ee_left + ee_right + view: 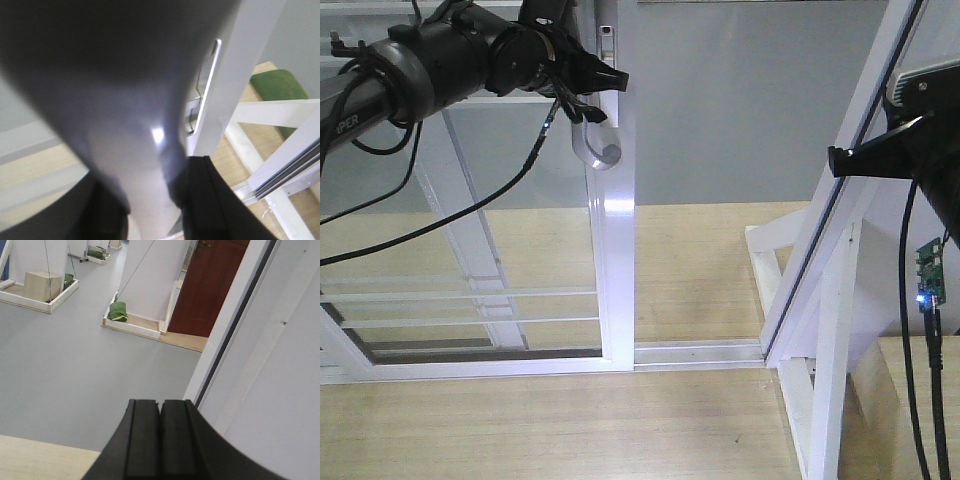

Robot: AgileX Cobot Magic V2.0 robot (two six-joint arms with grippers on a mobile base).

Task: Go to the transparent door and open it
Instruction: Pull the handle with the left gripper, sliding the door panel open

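Observation:
The transparent door point(617, 250) is a glass panel in a glossy white frame with thin horizontal bars, at the left of the front view. Its curved grey handle point(598, 145) sits high on the frame's right upright. My left gripper point(590, 95) is at the handle. In the left wrist view the blurred grey handle point(145, 150) fills the space between the two black fingers point(205, 200), which are closed against it. My right gripper point(840, 160) is shut and empty, held in the air beside the slanted white post; its pads meet in the right wrist view point(160, 410).
A slanted white frame post point(840, 200) with wooden braces point(820, 380) stands at the right. A white floor track point(700, 350) runs between door and post. Behind is grey floor point(75, 355), a red-brown door point(210, 285) and white stands with green bags point(119, 311).

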